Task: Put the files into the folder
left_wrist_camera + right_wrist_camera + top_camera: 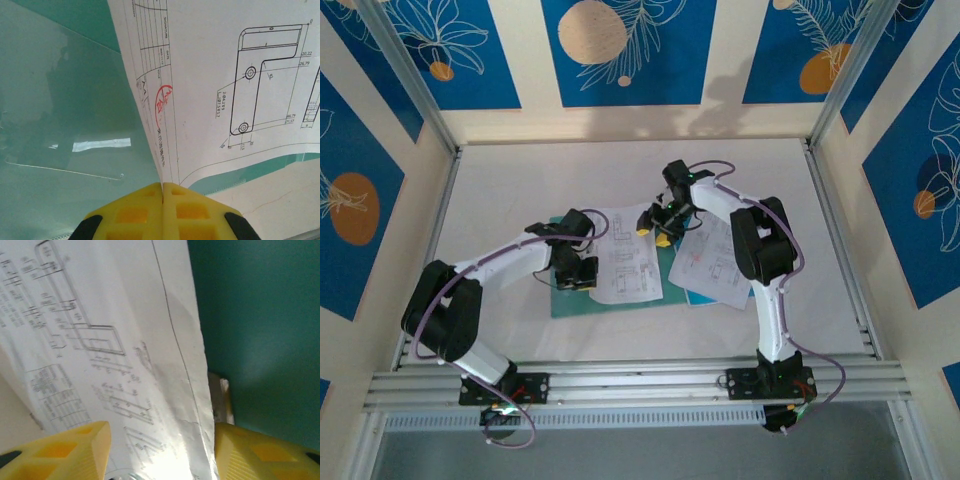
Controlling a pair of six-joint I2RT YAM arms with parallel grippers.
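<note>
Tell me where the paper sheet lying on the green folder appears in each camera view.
Top external: paper sheet at the centre.
Left wrist: upper right, its edge pinched in the shut left gripper.
Right wrist: left and centre, likely the same sheet, inside the open right gripper.
Shared landmark: the green folder beside the sheet.

The far half of the worktop (570,175) lies open; the left arm (500,262) and right arm (760,240) crowd the middle, over folder (565,300) and files (630,255).
</note>
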